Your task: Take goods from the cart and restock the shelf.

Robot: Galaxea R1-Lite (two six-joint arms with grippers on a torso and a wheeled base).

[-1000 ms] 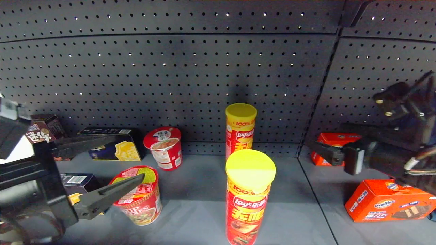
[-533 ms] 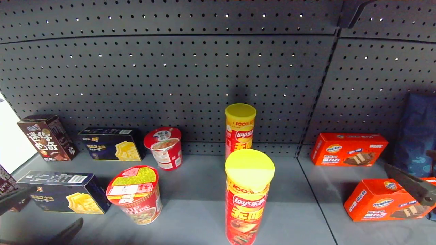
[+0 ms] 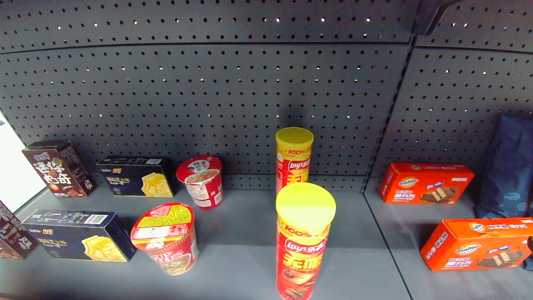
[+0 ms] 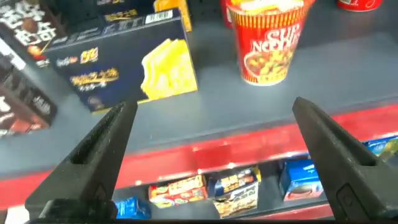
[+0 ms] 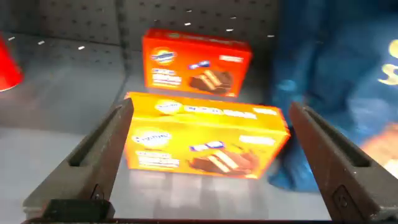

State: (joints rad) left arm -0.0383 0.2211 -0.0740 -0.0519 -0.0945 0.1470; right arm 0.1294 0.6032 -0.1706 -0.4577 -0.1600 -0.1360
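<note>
Retreat from the shelf (image 3: 245,233) since a second ago by left gripper (image 4: 214,107) and right gripper (image 5: 209,107), both spread wide and empty, noodle cup (image 3: 164,237) and orange box (image 3: 474,243) left resting on it, so likely back to the cart for more goods.

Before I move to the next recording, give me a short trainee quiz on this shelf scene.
1. True or false: the front chip can stands upright on the shelf.
2. What stands straight behind it? A) a noodle cup B) a second chip can C) an orange box
3. Fill in: the left end effector is ___, holding nothing.
Key: 1 true; 2 B; 3 open.
</note>
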